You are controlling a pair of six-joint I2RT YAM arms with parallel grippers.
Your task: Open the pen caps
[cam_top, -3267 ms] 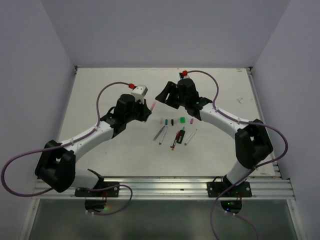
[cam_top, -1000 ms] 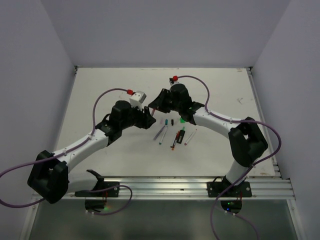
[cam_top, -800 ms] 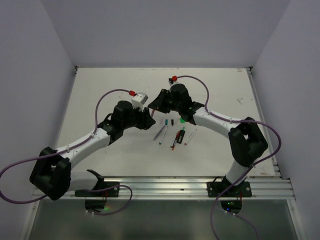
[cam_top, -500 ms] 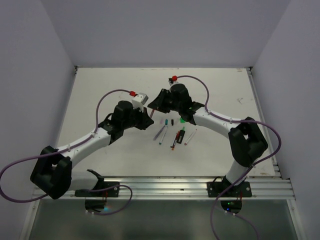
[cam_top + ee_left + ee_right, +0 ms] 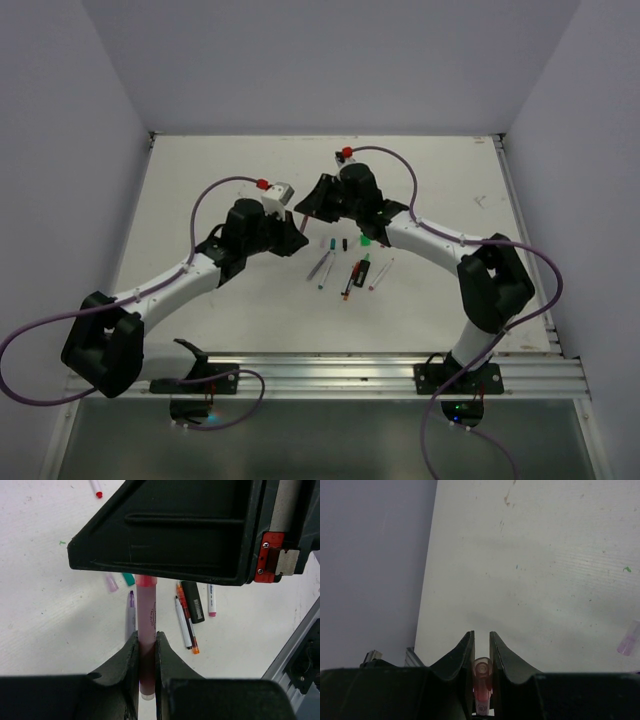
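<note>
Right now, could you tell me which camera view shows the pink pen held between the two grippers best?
The left wrist view: the pink pen shows nearly full length, clamped in the left gripper, its far end hidden behind the right gripper. The right wrist view shows only its tip, end-on. The top view barely shows it.

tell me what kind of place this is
Probably a robot lab test cell: a white table boxed in by plain walls, a left arm and right arm bolted to an aluminium rail, marker pens laid out mid-table.

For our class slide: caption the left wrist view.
Left gripper clamps a pink pen; the right gripper grips its red cap.
</note>
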